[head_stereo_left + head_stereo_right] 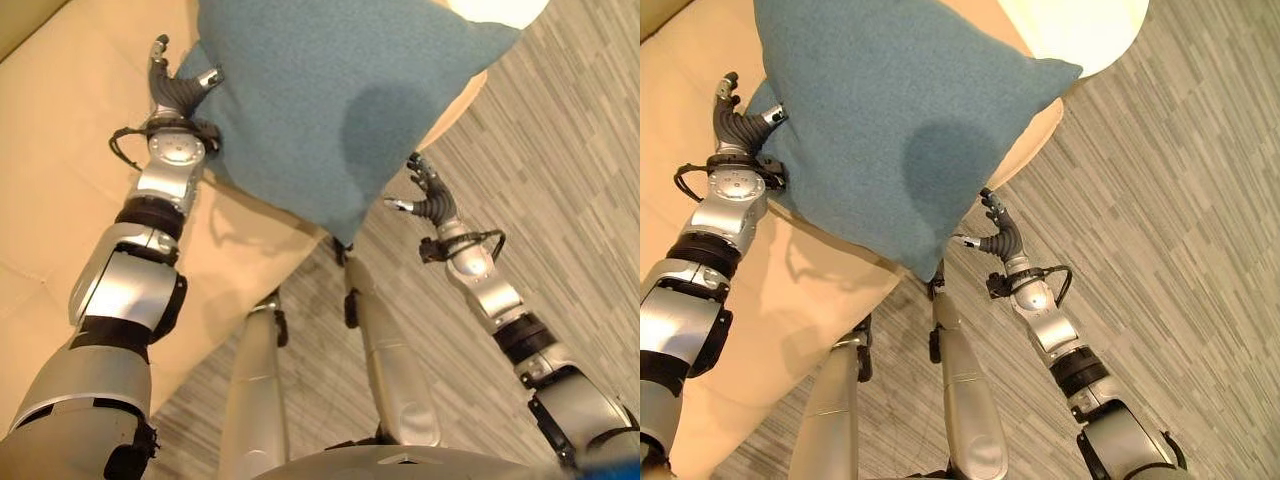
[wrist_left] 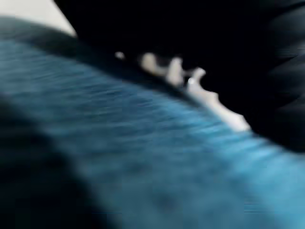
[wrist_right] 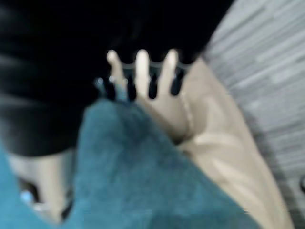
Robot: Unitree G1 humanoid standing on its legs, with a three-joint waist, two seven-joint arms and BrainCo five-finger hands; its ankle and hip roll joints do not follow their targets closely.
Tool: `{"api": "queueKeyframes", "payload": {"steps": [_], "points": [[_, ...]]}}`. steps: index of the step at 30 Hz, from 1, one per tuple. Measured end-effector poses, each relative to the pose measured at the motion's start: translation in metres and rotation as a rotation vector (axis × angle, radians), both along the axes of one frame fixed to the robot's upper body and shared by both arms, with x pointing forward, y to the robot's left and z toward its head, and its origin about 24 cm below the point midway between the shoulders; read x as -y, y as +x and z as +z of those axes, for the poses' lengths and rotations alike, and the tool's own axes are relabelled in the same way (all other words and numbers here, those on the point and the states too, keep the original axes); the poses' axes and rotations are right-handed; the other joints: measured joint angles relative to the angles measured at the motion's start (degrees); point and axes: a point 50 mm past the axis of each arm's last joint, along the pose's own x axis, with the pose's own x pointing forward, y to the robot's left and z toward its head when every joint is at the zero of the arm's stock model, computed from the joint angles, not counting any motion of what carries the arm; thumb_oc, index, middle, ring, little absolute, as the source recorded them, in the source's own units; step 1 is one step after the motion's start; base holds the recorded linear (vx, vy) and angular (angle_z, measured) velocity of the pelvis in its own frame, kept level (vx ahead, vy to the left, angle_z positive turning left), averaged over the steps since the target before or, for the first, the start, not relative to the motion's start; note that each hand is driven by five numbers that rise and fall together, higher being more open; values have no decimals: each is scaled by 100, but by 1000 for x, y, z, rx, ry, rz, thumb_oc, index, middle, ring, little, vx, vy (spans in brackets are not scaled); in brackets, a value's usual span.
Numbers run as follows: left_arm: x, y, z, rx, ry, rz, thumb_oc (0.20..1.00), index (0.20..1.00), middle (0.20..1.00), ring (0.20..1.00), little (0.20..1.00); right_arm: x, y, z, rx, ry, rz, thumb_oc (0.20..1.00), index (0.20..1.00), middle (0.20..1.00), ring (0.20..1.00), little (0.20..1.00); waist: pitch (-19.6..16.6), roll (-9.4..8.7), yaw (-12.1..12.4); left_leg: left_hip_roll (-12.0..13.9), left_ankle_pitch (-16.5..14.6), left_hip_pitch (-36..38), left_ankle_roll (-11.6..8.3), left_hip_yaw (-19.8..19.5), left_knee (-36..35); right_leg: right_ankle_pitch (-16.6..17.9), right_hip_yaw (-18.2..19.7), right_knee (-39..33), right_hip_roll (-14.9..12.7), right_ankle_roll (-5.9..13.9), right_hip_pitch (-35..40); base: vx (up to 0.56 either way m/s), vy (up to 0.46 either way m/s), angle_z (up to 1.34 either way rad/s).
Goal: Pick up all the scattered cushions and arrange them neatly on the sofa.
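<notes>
The right hand (image 1: pixel 992 232) sits just off the teal cushion's (image 1: pixel 890 120) near lower corner over the striped floor (image 1: pixel 1180 200), fingers loosely spread, holding nothing. Farther left, the left hand (image 1: pixel 178 90) touches the cushion's left edge. The cushion hangs over the beige sofa (image 1: pixel 70 120).

Cushion (image 1: pixel 900 120) sits up over the sofa (image 1: pixel 60 170) seat's front edge, one corner hanging past it twd the floor (image 1: pixel 560 150). Left hand (image 1: pixel 175 90) is at the cushion's left edge, touching it, sofa under it. Right hand (image 1: pixel 995 235) is just beside the low corner, on the right, over the floor. Sofa takes the left side, floor the right. 2nd cushion (image 1: pixel 1080 30) lies behind the first, on the sofa's far end.
</notes>
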Motion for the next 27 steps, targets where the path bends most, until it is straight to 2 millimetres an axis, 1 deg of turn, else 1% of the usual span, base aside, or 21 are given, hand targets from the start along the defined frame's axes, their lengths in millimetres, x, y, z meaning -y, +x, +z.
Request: {"api": "queueKeyframes", "payload": {"steps": [2, 3, 4, 7, 8, 9, 14, 15, 16, 18, 20, 21, 25, 27], "points": [[9, 2, 2, 6, 16, -28, 1000, 1000, 1000, 1000, 1000, -2, 4, 1, -2, 9, -17, 1000, 1000, 1000, 1000, 1000, 34, 48, 74, -12, 17, -49, 7, -17, -6, 3, -3, -4, -19, 2, -41, -15, 3, 9], [17, 3, 6, 24, 14, -55, 1000, 1000, 1000, 1000, 1000, -1, 7, 3, 2, 13, -40, 1000, 1000, 1000, 1000, 1000, 85, 122, 130, -35, 32, -73, -2, -64, -24, 63, -29, -6, -26, -69, -58, -13, 2, 10], [18, 3, 5, 23, 18, -59, 1000, 1000, 1000, 1000, 1000, -2, 8, 7, 13, 15, -38, 1000, 1000, 1000, 1000, 1000, 99, 142, 166, -42, 35, -73, 1, -68, -25, 67, -28, -2, -34, -74, -59, -8, -2, 8], [23, 4, 9, 38, 19, -64, 1000, 1000, 1000, 1000, 1000, -5, 10, 11, 22, 31, -37, 1000, 1000, 1000, 1000, 1000, 149, 215, 167, -70, 98, -77, 3, -71, -115, 68, -43, -32, -78, -68, -80, -1, -5, 6], [24, 4, 9, 40, 11, -64, 1000, 1000, 1000, 1000, 1000, -3, 11, 13, 26, 32, -44, 1000, 1000, 1000, 1000, 1000, 167, 241, 166, -74, 101, -77, 1, -67, -117, 72, -42, -32, -77, -71, -82, 0, 0, 0], [26, 4, 9, 44, 5, -62, 1000, 1000, 1000, 1000, 1000, -7, 12, 15, 31, 43, -36, 1000, 1000, 1000, 1000, 1000, 198, 289, 191, -79, 117, -74, -6, -67, -124, 77, -40, -32, -84, -76, -85, 0, 0, 0], [33, 5, 10, 67, -48, -80, 1000, 1000, 1000, 1000, 1000, -7, 16, 21, 42, 56, -49, 1000, 1000, 1000, 1000, 1000, 236, 345, 221, -94, 219, -72, -23, -68, -219, 64, -44, -32, -102, -62, -115, -4, -2, 4], [35, 5, 10, 72, -50, -86, 620, 620, 620, 620, 620, -8, 16, 22, 46, 59, -49, 918, 918, 918, 918, 918, 241, 354, 250, -98, 236, -71, -29, -66, -236, 65, -44, -31, -106, -66, -123, 0, 0, 0], [40, 5, 12, 85, -57, -107, 200, 200, 200, 200, 200, -7, 16, 23, 47, 69, -51, 200, 200, 200, 200, 200, 244, 358, 304, -100, 270, -69, -45, -66, -270, 67, -43, -31, -105, -67, -141, 0, 0, 0], [44, 3, 9, 102, -92, -138, 200, 200, 200, 200, 200, -8, 16, 25, 51, 105, -44, 200, 200, 200, 200, 200, 246, 364, 348, -91, 307, -53, -72, -85, -299, 68, -57, -15, -96, -68, -139, -14, -18, 3], [46, 1, 6, 122, -138, -157, 200, 200, 200, 200, 200, -7, 16, 26, 55, 105, -44, 200, 200, 200, 200, 200, 245, 368, 361, -93, 314, -38, -80, -87, -310, 68, -63, -1, -96, -69, -137, 0, 0, 0], [52, -2, 3, 143, -170, -184, 200, 200, 200, 200, 200, -5, 17, 26, 57, 101, -50, 200, 200, 200, 200, 200, 245, 377, 415, -94, 323, -12, -83, -88, -321, 70, -86, 30, -98, -69, -129, 0, 0, 0], [58, -5, 0, 173, -204, -209, 200, 200, 200, 200, 200, -3, 16, 28, 59, 115, -50, 200, 200, 200, 200, 200, 252, 398, 469, -92, 352, 35, -96, -141, -338, 65, -159, 65, -109, -77, -81, -12, -33, 5], [65, -10, -9, 172, -231, -240, 200, 200, 200, 200, 200, -1, 15, 27, 56, 111, -54, 200, 200, 200, 200, 200, 256, 408, 495, -100, 406, 150, -116, -188, -452, 81, -197, 68, -122, -99, 10, -14, -79, 16]]}}
